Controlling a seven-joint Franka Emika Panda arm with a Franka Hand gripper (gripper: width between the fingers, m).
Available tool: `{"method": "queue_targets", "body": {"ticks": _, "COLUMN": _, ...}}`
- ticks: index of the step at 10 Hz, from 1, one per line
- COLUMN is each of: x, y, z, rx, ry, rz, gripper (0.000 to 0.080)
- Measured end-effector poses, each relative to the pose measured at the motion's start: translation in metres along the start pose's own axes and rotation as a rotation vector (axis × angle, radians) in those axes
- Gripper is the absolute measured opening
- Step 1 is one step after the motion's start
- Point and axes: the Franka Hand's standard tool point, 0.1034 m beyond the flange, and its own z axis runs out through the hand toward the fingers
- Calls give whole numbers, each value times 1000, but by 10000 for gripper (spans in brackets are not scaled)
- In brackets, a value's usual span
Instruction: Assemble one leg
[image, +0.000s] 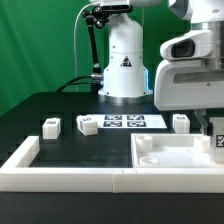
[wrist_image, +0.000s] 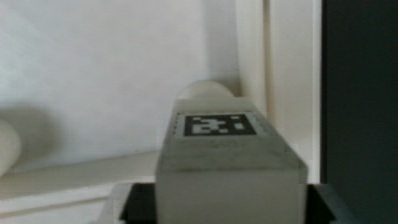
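In the wrist view my gripper (wrist_image: 228, 206) is shut on a white leg (wrist_image: 224, 160) with a black-and-white tag on its face. The dark fingers (wrist_image: 143, 202) press on both of its sides. The leg's far end sits at a rounded corner recess of the large white panel (wrist_image: 107, 70). In the exterior view my gripper (image: 213, 133) hangs over the panel's (image: 170, 158) corner on the exterior view's right, with the held leg (image: 218, 143) partly in sight below it. Three other legs lie on the black table: one (image: 51, 125), a second (image: 87, 126) and a third (image: 180, 122).
The marker board (image: 125, 122) lies flat in front of the robot base (image: 125, 65). A white raised rail (image: 40, 170) runs along the table's front and up the exterior view's left. A green backdrop stands behind.
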Motion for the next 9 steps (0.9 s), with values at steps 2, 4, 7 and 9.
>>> {"method": "queue_targets", "body": {"ticks": 2, "x": 0, "y": 0, "z": 1, "rx": 6, "ry": 6, "rz": 244, "gripper": 290}}
{"method": "queue_targets", "body": {"ticks": 4, "x": 0, "y": 1, "z": 1, "rx": 5, "ry": 17, "rz": 467, "gripper": 290}}
{"method": "queue_targets", "body": {"ticks": 7, "x": -2, "y": 1, "z": 1, "rx": -3, "ry": 29, "rz": 858, "gripper": 291}}
{"method": "queue_targets", "body": {"ticks": 9, "x": -1, "y": 2, "z": 2, "rx": 7, "ry": 22, "rz": 978, "gripper": 291}}
